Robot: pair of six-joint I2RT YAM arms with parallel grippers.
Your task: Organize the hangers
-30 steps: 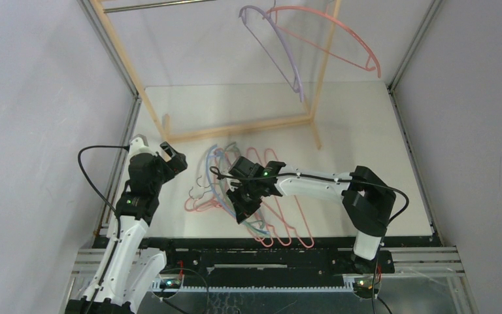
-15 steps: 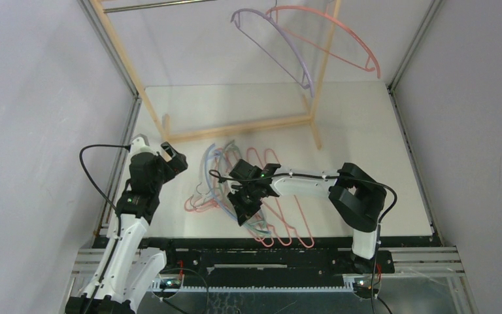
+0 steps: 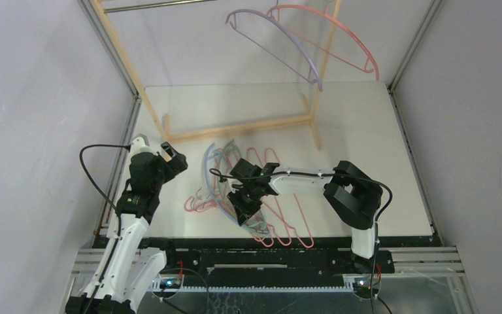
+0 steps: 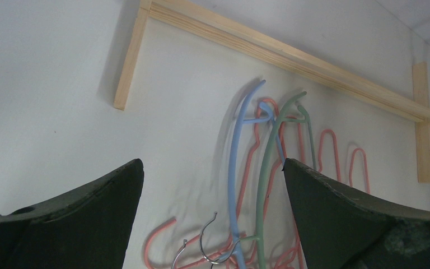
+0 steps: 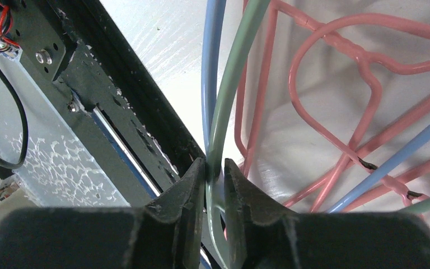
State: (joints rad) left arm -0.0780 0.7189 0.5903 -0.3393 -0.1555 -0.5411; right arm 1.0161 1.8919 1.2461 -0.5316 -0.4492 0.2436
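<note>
Right claw (image 5: 214,168) astride green hanger (image 5: 232,84), grip unclear; left claw (image 4: 213,162) spread wide, empty.

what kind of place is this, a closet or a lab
Most likely a robot lab test cell, not a closet: left arm and right arm mounted at a white table, with a small wooden rack and loose hangers.

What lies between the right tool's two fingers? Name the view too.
The green hanger runs between the right tool's fingers, with a blue hanger close beside it; the right wrist view shows this.
</note>
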